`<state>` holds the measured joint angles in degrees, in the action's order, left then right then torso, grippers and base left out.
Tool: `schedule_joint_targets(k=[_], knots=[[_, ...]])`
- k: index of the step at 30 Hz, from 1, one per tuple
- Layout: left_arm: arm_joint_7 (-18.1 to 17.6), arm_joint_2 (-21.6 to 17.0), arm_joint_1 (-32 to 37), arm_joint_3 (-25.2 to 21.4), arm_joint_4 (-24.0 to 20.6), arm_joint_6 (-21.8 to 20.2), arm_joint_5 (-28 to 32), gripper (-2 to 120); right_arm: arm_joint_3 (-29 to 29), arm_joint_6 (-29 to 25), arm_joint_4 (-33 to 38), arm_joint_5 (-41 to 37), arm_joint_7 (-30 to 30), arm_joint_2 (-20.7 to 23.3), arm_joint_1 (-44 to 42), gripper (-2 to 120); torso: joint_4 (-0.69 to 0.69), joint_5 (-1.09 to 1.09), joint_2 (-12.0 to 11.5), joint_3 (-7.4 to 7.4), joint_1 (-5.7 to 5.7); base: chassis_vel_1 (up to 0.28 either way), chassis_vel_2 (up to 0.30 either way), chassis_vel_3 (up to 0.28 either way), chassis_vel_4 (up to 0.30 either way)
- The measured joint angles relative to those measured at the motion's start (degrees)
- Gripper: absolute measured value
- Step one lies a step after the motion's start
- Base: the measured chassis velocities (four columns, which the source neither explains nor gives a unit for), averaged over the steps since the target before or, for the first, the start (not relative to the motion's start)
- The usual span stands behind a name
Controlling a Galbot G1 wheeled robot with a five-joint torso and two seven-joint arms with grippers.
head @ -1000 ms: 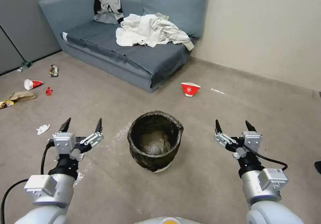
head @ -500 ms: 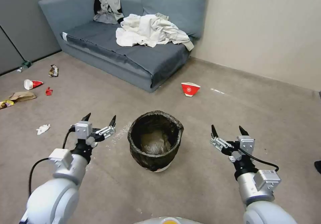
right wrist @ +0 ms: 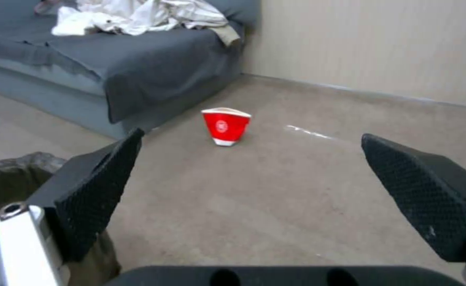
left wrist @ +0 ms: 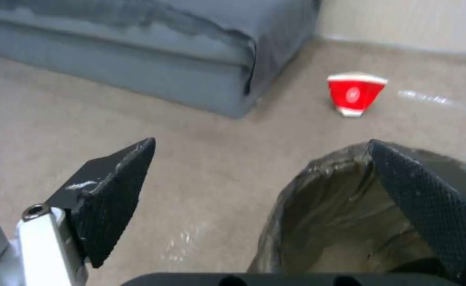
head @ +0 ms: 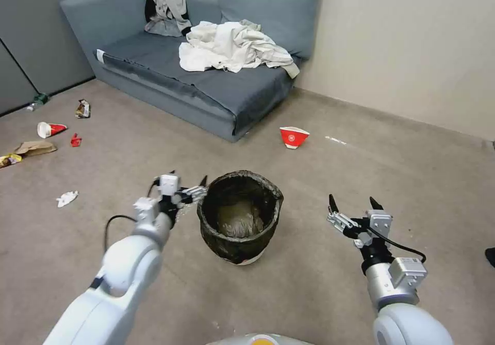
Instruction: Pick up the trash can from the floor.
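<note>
Head view: the trash can (head: 240, 216) stands upright on the floor (head: 309, 283), between both arms. Left gripper (head: 186, 181) hangs at its rim, fingers spread wide and empty, one over the opening. Right gripper (head: 353, 204) hovers apart, likewise spread, holding nothing.

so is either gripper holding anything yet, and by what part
Nothing is held. The left gripper is open at the rim of the round black-bag-lined trash can; the right gripper is open, apart from it.
</note>
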<state>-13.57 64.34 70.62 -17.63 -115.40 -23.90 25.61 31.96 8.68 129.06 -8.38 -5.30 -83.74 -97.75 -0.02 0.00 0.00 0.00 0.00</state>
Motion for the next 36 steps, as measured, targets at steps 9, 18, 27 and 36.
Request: schedule_joint_targets(k=[9, 18, 27, 36], knots=[[-14.8, 3.5, -4.1, 4.9, 3.7, -14.2, 8.8, 100, 0.9, 0.2, 0.2, 0.3, -0.6, 1.0, -1.3, 100, 0.02, 0.0, 0.0, 0.0, 0.0, 0.0, 0.0, 0.0, 0.0], [-18.4, 6.1, -6.7, 7.0, 7.3, -14.7, 12.0, 100, 0.4, 0.7, -0.6, 1.3, -0.7, 0.9, -1.2, 100, 0.01, 0.0, 0.0, 0.0, 0.0, 0.0, 0.0, 0.0, 0.0], [-21.6, 6.2, -7.7, 8.2, 8.9, -14.8, 16.9, 100, -0.2, 1.1, -0.8, 2.0, -0.9, 0.8, -1.3, 100, 0.02, 0.0, 0.0, 0.0, 0.0, 0.0, 0.0, 0.0, 0.0], [-23.6, 7.1, -8.9, 9.5, 10.9, -14.8, 21.5, 100, -0.8, 1.8, -0.6, 2.6, -1.8, 0.5, -1.4, 100, 0.02, 0.0, 0.0, 0.0, 0.0, 0.0, 0.0, 0.0, 0.0]])
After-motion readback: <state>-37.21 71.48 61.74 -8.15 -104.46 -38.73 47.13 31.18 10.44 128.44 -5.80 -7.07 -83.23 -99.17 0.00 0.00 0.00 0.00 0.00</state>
